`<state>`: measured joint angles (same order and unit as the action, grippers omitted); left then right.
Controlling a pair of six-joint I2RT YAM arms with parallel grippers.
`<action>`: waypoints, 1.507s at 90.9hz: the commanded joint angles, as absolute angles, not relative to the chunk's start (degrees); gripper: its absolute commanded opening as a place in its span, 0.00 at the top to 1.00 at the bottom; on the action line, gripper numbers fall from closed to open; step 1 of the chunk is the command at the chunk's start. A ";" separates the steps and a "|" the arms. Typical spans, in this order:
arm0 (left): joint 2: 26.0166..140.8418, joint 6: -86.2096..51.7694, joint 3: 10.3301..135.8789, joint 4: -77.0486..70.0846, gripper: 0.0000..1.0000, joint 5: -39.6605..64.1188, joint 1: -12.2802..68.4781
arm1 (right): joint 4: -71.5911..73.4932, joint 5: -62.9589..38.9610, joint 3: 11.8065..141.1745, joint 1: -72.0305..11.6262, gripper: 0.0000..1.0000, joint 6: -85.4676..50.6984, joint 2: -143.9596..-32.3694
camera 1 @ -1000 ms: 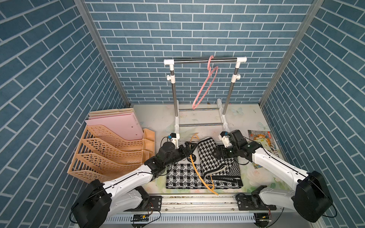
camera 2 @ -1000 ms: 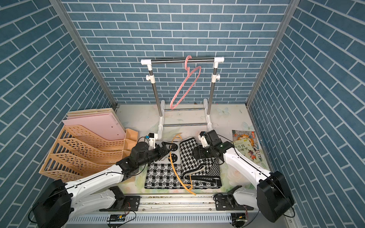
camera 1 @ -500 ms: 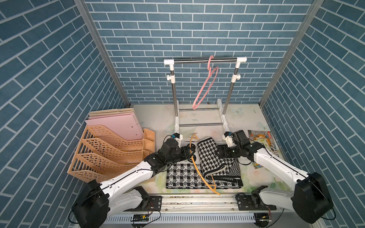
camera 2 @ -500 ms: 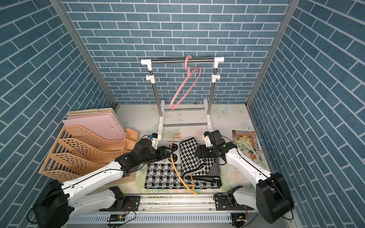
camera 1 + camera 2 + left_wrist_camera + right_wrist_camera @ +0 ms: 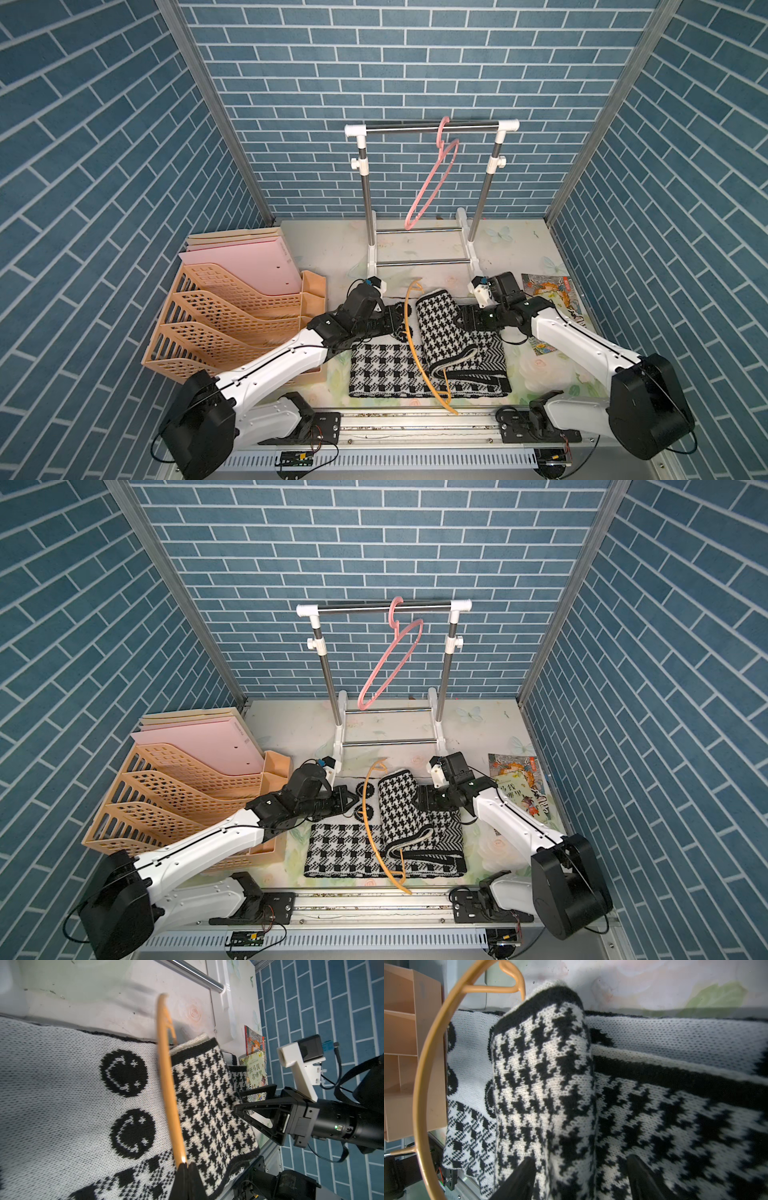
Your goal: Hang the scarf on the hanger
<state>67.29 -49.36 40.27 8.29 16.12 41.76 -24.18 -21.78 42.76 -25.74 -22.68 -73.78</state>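
- My left tool [image 5: 185, 1167] is shut on the hook of the yellow hanger [image 5: 168, 1088]. The left wrist view shows both fingertips pressed together on it.
- My right tool [image 5: 579, 1174] stands apart, with one finger on each side of the raised houndstooth fold of the scarf [image 5: 382, 368]. It has no clamp on the fold yet.
- The scarf lies on the bench [image 5: 540, 365] between my two arms. Most of it is flat. The fold stands up as a ridge on the right-arm side.
- Key relation: the ridge's long axis runs from the near edge of the bench toward the rail [image 5: 428, 126], roughly parallel to the hanger bar. The bar lies just beside the ridge on the left-arm side. The right tool is the nearer one to the ridge.
- Judgement: the next move calls for the right tool to close on the ridge and pull it sideways to the right, away from the bar, while the left tool holds the hook steady.
- View differences: the left wrist view alone confirms the clamp on the hook. The right wrist view alone shows the curled end of the hanger's arm beyond the end of the ridge. Both top views alone show the pink hanger [image 5: 432, 183] on the rail, well apart from both tools.
- The file tray [image 5: 232, 324] and the booklets [image 5: 548, 291] lie to either side.
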 commanded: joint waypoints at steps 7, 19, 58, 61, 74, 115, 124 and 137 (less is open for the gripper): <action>69.21 -47.21 40.91 8.42 1.00 16.85 41.29 | -19.03 -30.01 40.19 -24.96 0.45 -24.87 -75.76; 69.52 -46.87 40.77 8.07 1.00 17.07 40.83 | -16.86 -33.15 39.21 -24.96 0.64 -26.15 -76.74; 69.21 -46.19 42.85 8.88 1.00 17.85 40.61 | -25.57 -27.25 39.46 -23.16 1.00 -28.56 -62.07; 69.24 -46.37 43.08 8.88 1.00 18.22 40.65 | -26.23 -26.73 38.78 -22.91 1.00 -28.66 -60.78; 68.98 -47.65 44.28 7.68 1.00 20.25 40.67 | -29.88 -23.92 37.63 -21.15 1.00 -28.35 -56.27; 72.72 -50.87 47.90 3.61 1.00 23.72 43.05 | -39.73 -12.31 37.62 -18.49 1.00 -30.38 -51.23; 74.40 -50.88 48.52 3.13 1.00 23.73 43.58 | -41.77 -7.38 37.96 -18.47 1.00 -31.99 -50.72; 75.57 -50.46 49.93 3.61 1.00 23.63 44.28 | -44.06 -1.89 38.56 -18.45 1.00 -33.95 -51.52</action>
